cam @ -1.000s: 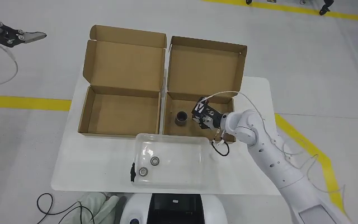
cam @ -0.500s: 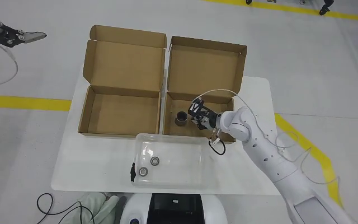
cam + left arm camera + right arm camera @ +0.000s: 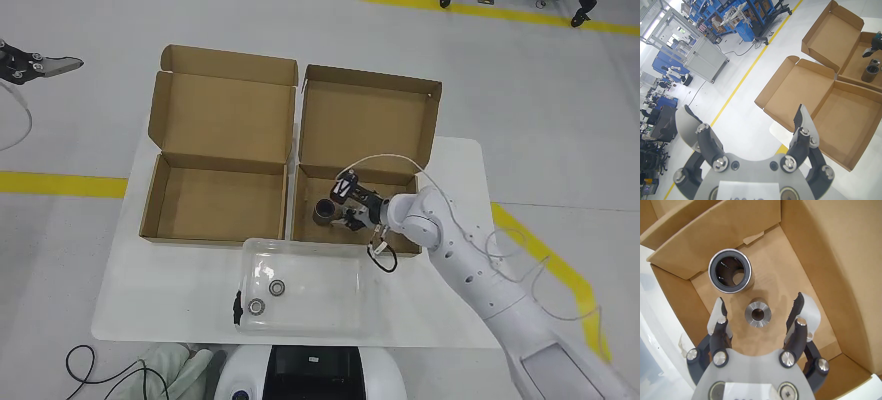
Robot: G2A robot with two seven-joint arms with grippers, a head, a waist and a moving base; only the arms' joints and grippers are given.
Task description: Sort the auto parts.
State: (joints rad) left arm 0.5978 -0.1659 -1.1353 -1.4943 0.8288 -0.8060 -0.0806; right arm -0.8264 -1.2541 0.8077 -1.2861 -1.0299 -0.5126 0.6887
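Note:
My right gripper [image 3: 760, 298] hangs open inside the right cardboard box [image 3: 829, 256], its fingers to either side of a small steel bushing [image 3: 757, 314] that stands on the box floor. Just beyond it stands a larger dark hollow cylinder [image 3: 730, 273]. From above, that gripper [image 3: 345, 200] sits right beside the cylinder [image 3: 324, 211]. My left gripper [image 3: 743, 107] is open and holds nothing, far off the table at the back left [image 3: 40, 66]. Two round bearings [image 3: 277, 288] [image 3: 257, 307] lie in the clear plastic bin [image 3: 320, 290].
The left cardboard box [image 3: 210, 205] stands open next to the right box [image 3: 368, 120], both lids raised toward the back. The clear bin sits along the front of the white table [image 3: 455, 190]. A cable loops over the right wrist.
The right arm has shifted left inside the right box, bringing its gripper closer to the large cylinder. The left arm has not moved.

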